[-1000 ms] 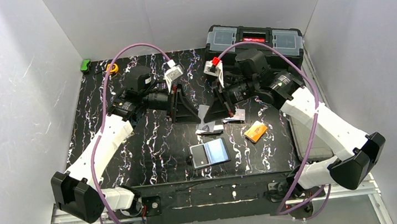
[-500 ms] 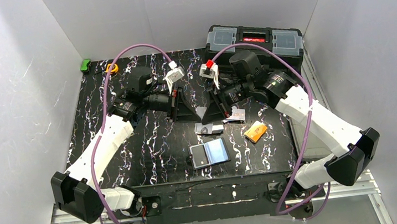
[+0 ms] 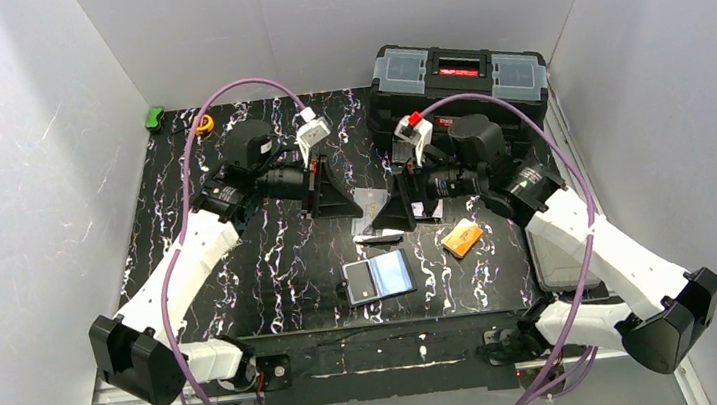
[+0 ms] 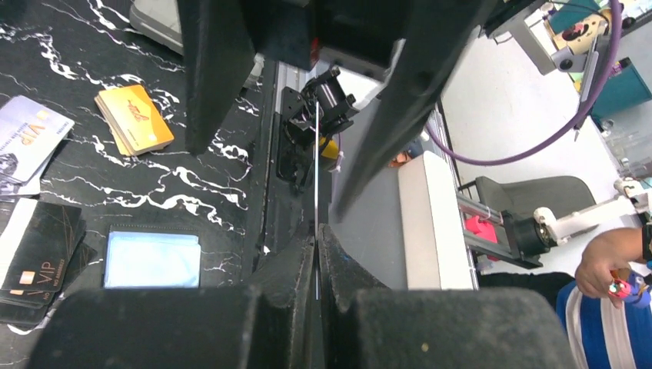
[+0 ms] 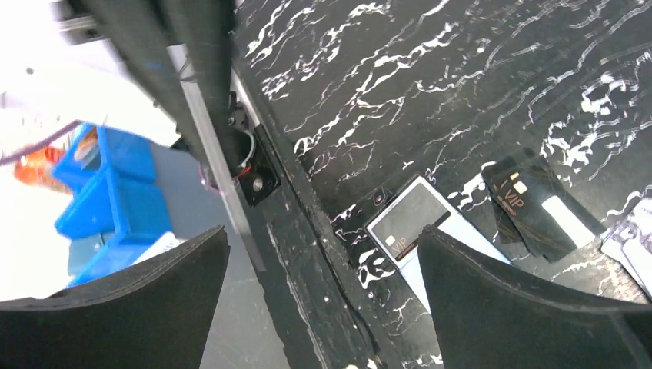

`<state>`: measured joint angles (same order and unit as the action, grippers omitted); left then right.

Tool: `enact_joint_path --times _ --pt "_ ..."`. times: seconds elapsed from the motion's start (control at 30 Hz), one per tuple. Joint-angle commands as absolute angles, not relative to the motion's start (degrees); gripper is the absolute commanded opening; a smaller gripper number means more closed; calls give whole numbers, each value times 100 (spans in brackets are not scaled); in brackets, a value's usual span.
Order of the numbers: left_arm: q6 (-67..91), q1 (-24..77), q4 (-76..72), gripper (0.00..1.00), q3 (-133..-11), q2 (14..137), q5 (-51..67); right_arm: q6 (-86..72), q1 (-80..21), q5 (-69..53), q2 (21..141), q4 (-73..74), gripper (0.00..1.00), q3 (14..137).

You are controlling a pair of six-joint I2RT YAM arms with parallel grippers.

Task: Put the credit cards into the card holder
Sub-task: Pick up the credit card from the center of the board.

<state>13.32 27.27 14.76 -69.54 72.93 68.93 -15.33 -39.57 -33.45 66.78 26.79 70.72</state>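
Observation:
My left gripper (image 3: 353, 206) (image 4: 316, 234) is shut on a thin silver-grey credit card (image 4: 316, 169), held edge-on above the table. My right gripper (image 3: 388, 214) (image 5: 323, 231) stands wide open just right of it, with nothing between its fingers. The card holder (image 3: 380, 278) (image 4: 151, 259) (image 5: 430, 223) lies open near the front edge, bluish sleeve up, with a dark card on its left half. Dark VIP cards (image 3: 378, 231) (image 4: 34, 254) (image 5: 538, 207) lie behind it. Orange cards (image 3: 462, 238) (image 4: 134, 119) lie to the right. Silver cards (image 3: 426, 210) (image 4: 31, 142) lie beneath the right gripper.
A large black toolbox (image 3: 457, 76) stands at the back right. A green piece (image 3: 156, 117) and an orange ring (image 3: 203, 124) sit at the back left corner. A grey tray (image 3: 551, 253) lies along the table's right edge.
The right gripper opened, let go of the grey card and drew back to the right. The left gripper closed on that card and holds it alone.

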Motion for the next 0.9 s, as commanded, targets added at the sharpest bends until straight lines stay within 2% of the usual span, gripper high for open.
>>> enact_joint_path --times 0.0,0.17,0.23,0.37,0.73,0.87 --pt "2163 2680 700 0 -6855 6881 6632 -2665 -3644 -2749 6410 1330 99 6305" --pt "3072 2620 -427 0 -6157 6500 6235 -2889 -3331 -3107 6363 915 97 6150" --pt "3341 2624 -801 0 -5896 6368 6049 -2864 -3327 -3179 6344 923 89 6195" --pt "3544 2619 -921 0 -5742 6367 5984 -2943 -3321 -3219 6162 863 81 6169" --pt "3991 2619 -1499 0 -5563 6369 6134 -3514 -3306 -3587 6017 94 78 5909" --pt "4030 2619 -1582 0 -5531 6365 6161 -3735 -3313 -3916 6168 -381 70 5812"
